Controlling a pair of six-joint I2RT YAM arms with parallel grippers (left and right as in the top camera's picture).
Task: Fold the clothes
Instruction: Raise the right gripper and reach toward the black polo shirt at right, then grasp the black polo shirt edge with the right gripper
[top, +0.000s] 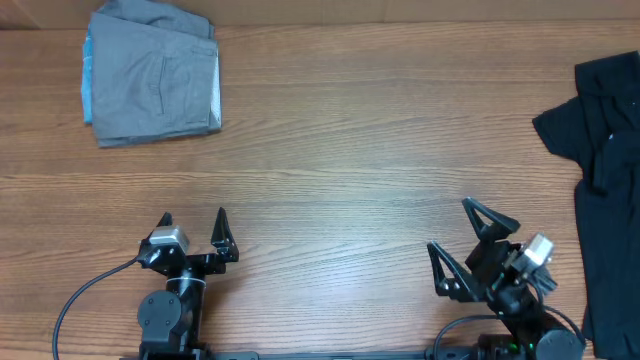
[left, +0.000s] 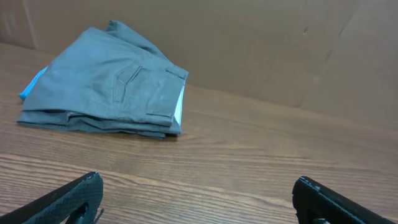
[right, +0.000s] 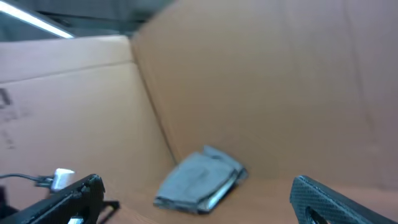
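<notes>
A black shirt (top: 610, 180) lies crumpled along the table's right edge, partly cut off by the frame. A folded stack of clothes, grey trousers (top: 155, 72) over a light blue garment, rests at the far left corner; it shows too as the grey stack (left: 106, 87) in the left wrist view and, blurred, as the stack (right: 200, 180) in the right wrist view. My left gripper (top: 193, 218) stands open near the front edge, nothing between its fingers. My right gripper (top: 448, 224) is open as well, left of the black shirt and apart from it.
Brown cardboard walls (left: 261, 43) stand behind the wooden table (top: 350, 130). A cable (top: 80, 295) loops out from the left arm's wrist camera.
</notes>
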